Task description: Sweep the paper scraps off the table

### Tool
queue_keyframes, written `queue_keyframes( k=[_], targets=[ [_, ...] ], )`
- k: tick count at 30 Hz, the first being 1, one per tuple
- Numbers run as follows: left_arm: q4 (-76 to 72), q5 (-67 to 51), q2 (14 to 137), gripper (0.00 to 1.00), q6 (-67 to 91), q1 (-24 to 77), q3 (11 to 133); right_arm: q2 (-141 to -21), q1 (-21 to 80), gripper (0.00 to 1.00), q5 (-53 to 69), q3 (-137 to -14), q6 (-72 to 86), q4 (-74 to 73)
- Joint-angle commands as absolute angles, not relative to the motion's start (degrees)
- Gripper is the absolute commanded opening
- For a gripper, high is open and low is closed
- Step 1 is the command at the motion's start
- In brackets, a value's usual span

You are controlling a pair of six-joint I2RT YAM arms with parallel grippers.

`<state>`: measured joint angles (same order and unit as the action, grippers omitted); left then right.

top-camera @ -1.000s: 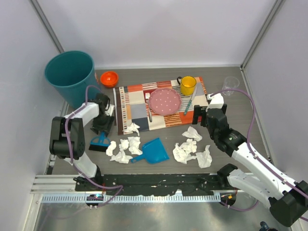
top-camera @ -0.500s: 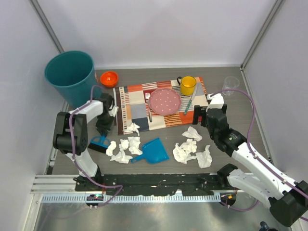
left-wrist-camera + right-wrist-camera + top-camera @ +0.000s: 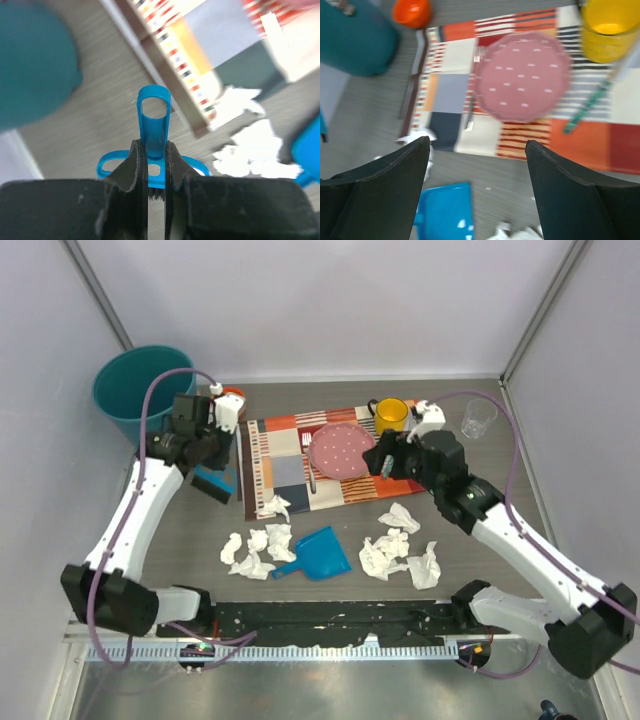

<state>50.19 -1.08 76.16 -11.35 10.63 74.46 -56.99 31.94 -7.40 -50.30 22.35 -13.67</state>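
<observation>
There is one table (image 3: 300, 398). Among the larger things are one teal bin (image 3: 140, 390) and one patchwork placemat (image 3: 285, 455). The dishes are one orange bowl (image 3: 412, 11), one pink dotted plate (image 3: 342, 448), one yellow mug (image 3: 390, 415) and one clear cup (image 3: 480, 418). There are two pieces of cutlery: one fork (image 3: 312, 478) and one teal-handled utensil (image 3: 592, 100). For sweeping there are one blue dustpan (image 3: 320, 552) and one blue brush (image 3: 154, 115). The paper scraps (image 3: 250, 562) number about nine, roughly five on the left and four on the right. Some wads merge, so the count is not exact. There are two arms with two tools, the left tool (image 3: 154, 147) and the right tool (image 3: 477, 145).
</observation>
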Motion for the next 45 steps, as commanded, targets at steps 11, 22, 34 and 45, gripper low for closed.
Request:
queue_keyframes(
  k=[11, 22, 34, 45],
  targets=[
    [56.78, -9.84, 67.59, 0.00, -12.57, 29.61, 79.45, -77.08, 47.72, 0.72, 7.83, -68.12, 45.43, 10.00],
    [56.07, -10.81, 68.64, 0.00, -12.04, 30.67, 80.95, -82.17, 50.18, 0.63, 3.08, -69.17, 47.81, 9.93],
    [55.11, -9.76, 69.17, 0.00, -12.22, 30.59, 80.68, -87.27, 51.50, 0.47, 4.74, -70.31, 48.87, 11.60],
    [54.14, -9.84, 69.70, 0.00, -12.92, 30.67, 79.72, -90.35, 51.77, 0.11, 10.01, -71.45, 48.69, 13.71]
  ],
)
